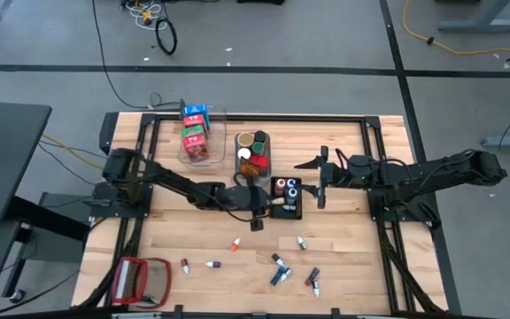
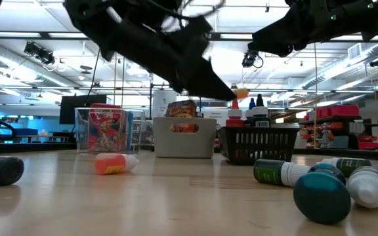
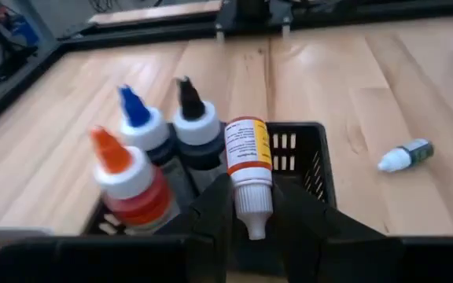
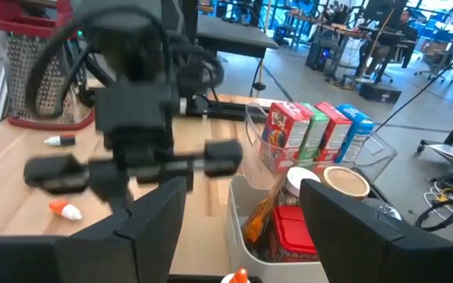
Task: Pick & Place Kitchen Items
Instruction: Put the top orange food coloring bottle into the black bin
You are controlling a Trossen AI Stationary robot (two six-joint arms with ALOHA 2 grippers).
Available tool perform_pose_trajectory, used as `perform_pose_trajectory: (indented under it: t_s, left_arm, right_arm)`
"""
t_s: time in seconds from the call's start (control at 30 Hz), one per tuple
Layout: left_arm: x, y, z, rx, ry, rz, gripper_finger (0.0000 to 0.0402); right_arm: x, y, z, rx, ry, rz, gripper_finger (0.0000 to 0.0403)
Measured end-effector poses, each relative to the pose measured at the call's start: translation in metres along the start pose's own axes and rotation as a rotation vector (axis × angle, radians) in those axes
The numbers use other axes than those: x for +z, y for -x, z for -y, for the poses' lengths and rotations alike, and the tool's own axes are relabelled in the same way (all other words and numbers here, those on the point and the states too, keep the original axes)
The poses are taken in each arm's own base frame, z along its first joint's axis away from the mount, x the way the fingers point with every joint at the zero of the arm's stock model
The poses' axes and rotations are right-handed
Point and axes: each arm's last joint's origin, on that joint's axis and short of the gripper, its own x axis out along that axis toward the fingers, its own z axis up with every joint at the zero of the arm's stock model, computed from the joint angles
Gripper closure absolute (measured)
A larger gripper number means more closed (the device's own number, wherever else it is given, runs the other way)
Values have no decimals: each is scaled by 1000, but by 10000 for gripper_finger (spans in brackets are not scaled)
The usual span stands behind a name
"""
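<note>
My left gripper [image 1: 268, 204] hovers at the left rim of the black bin [image 1: 297, 211], shut on a small bottle [image 3: 248, 153] with an orange and yellow label and a white cap. Three bottles stand in that bin, with orange [image 3: 110, 149], blue [image 3: 134, 106] and black [image 3: 189, 98] caps. My right gripper [image 1: 315, 177] waits open just right of the bin, above the table, holding nothing. Several more small bottles [image 1: 279, 276] lie loose on the near part of the table. My left gripper pinches the bottle at its white cap end [image 3: 252, 200] between its two fingers [image 3: 217, 208]. The fingers come from the table's left, slanting a little downward, and lie along the bottle. The labelled body sticks out past the fingertips over the bin, lifted clear.
A clear bin [image 1: 204, 142] of cartons and a grey bin [image 1: 253, 152] of jars stand at the far middle. A red-framed mesh basket stands at the near left corner. An orange-capped bottle [image 2: 115, 164] and green ones [image 2: 320, 193] lie close to the low camera.
</note>
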Motion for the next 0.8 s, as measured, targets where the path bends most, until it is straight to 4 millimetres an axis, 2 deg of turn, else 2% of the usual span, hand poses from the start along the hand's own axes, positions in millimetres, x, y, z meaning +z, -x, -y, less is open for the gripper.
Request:
perform_pose_trajectory:
  t_s: [0.07,0.27,0.47,0.8]
  left_arm:
    - [-6,-8,1,3,-6,-25,313]
    - [-9,-25,5,-35,-23,-32,310]
    - [-15,-25,4,-27,-52,-98,301]
    - [-12,-24,-1,31,-19,-97,244]
  right_arm:
    - [0,0,0,0,-1,4,142]
    - [1,0,0,-2,-1,11,142]
    - [1,0,0,-2,2,15,142]
    - [2,0,0,-3,6,17,142]
